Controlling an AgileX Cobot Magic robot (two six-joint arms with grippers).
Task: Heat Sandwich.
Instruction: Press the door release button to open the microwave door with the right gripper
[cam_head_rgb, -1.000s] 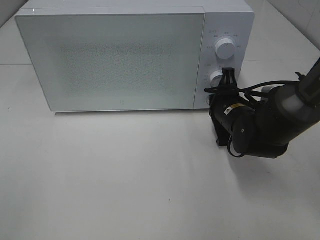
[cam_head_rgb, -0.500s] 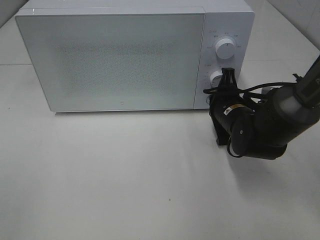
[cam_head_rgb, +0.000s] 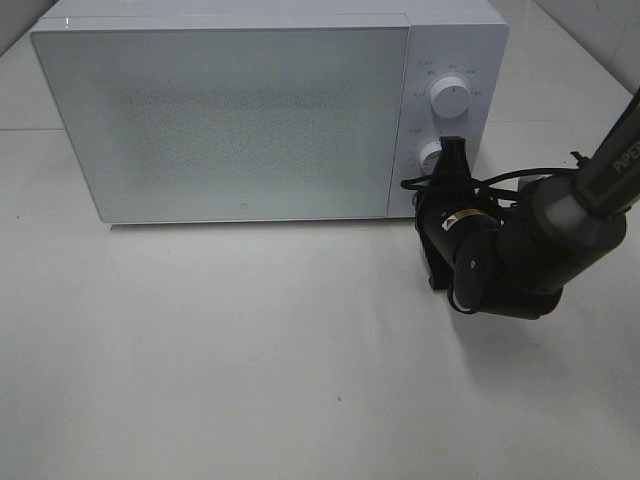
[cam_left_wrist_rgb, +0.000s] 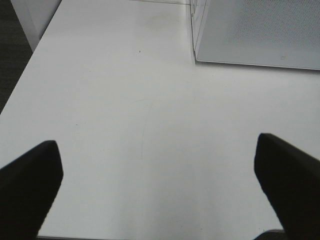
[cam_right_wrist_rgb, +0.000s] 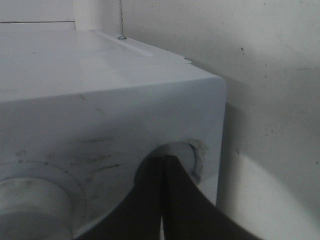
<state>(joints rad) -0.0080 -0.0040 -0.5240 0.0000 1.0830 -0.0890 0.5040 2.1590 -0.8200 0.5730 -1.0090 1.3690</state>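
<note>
Both empty: right fingers (cam_right_wrist_rgb: 145, 200) shut, tips at microwave (cam_head_rgb: 250, 110) button (cam_right_wrist_rgb: 192, 155); left fingers (cam_left_wrist_rgb: 30, 185) wide apart. Unseen sandwich probably soft, light, crushable; gentle pinch at bread sides.

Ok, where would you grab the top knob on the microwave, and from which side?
Grip the top knob by its round rim, coming straight at the front of the microwave. It is a short round disc standing out from the flat panel, so jaws opened either side should pinch its edge. The shut right gripper sits lower, by the bottom knob.
</note>
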